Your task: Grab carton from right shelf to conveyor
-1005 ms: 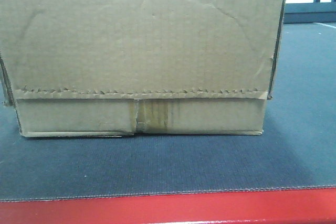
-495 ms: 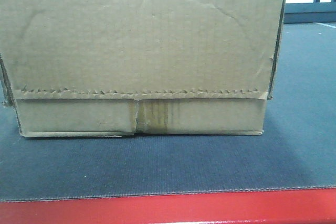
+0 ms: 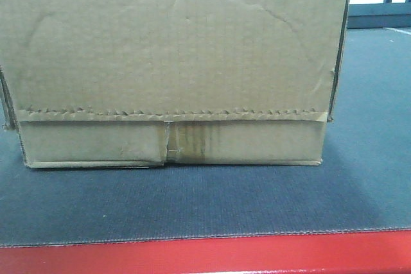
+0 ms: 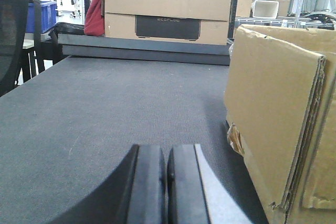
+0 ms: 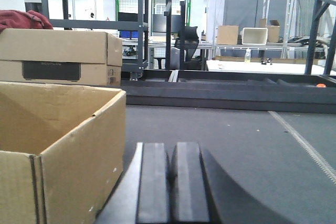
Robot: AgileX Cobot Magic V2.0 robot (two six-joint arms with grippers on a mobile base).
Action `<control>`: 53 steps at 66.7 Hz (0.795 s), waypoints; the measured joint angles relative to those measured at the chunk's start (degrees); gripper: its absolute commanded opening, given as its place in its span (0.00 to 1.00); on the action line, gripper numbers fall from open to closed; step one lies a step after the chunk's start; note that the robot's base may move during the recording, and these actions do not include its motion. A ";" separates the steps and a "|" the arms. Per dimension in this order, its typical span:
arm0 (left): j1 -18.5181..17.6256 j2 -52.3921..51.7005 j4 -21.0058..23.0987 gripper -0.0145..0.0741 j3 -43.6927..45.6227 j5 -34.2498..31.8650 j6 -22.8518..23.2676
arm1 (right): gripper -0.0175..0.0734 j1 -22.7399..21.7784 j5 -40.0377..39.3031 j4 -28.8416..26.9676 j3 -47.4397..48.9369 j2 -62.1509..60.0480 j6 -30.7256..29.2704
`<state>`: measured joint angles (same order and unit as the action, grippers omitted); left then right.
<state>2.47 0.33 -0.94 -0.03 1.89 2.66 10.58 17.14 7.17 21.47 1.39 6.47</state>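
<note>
The carton (image 3: 173, 62) is sitting on the conveyor (image 3: 192, 203), its base flat on the dark belt, a little behind the red front edge (image 3: 205, 258). Compared with one second ago, the front view is showing almost no change: the box is staying in the same place, so it is resting there steadily.

The left gripper (image 4: 167, 187) is lying low over the belt with its pads pressed together, holding nothing; the carton (image 4: 278, 124) is at its 2 o'clock, apart from it. The right gripper (image 5: 170, 187) is also closed and empty, with the open carton (image 5: 63, 150) at its 9 o'clock.

Judging from this, the delivery is looking finished and the arms are free.
</note>
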 measured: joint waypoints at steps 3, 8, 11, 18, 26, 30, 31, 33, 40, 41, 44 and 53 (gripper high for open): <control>0.00 0.00 0.00 0.18 0.00 0.00 0.00 | 0.12 -0.51 0.00 0.14 -0.34 -0.04 0.00; 0.00 0.00 0.00 0.18 0.00 0.00 0.00 | 0.12 -2.42 0.00 -0.78 -1.91 -0.18 -0.15; 0.00 0.00 0.00 0.18 0.00 0.00 0.00 | 0.12 -3.97 -0.56 -2.59 -3.30 -0.27 -0.78; 0.00 0.00 0.00 0.18 0.00 0.00 0.00 | 0.12 -7.93 -3.81 -7.63 -8.70 -0.27 -4.27; 0.00 0.00 0.00 0.18 0.00 0.00 0.00 | 0.12 -11.22 -10.01 -10.55 -16.36 -0.93 -5.96; 0.00 0.00 0.00 0.18 0.00 0.00 0.00 | 0.12 -11.46 -12.55 -10.98 -19.43 -0.97 -6.47; 0.00 0.00 0.00 0.18 0.00 -0.10 0.00 | 0.12 -11.57 -13.13 -11.08 -19.98 -1.06 -6.47; 0.00 0.00 0.00 0.18 0.00 -0.09 0.00 | 0.12 -11.57 -13.64 -11.21 -20.91 -1.06 -6.47; 0.00 0.00 0.00 0.18 -0.10 -0.09 0.00 | 0.12 -11.57 -13.78 -11.31 -21.39 -1.06 -6.47; 0.00 0.00 0.00 0.18 -0.10 -0.09 0.00 | 0.12 -11.57 -13.78 -11.31 -21.47 -1.06 -6.47; 0.00 0.00 0.00 0.18 -0.10 -0.09 0.00 | 0.12 -11.57 -13.78 -11.31 -21.47 -1.06 -6.47; 0.00 0.00 0.00 0.18 -0.10 -0.09 0.00 | 0.12 -11.57 -13.78 -11.31 -21.53 -1.09 -6.47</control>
<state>2.47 0.33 -0.94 -0.13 1.80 2.66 -0.99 3.35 -4.14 -0.06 0.30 0.00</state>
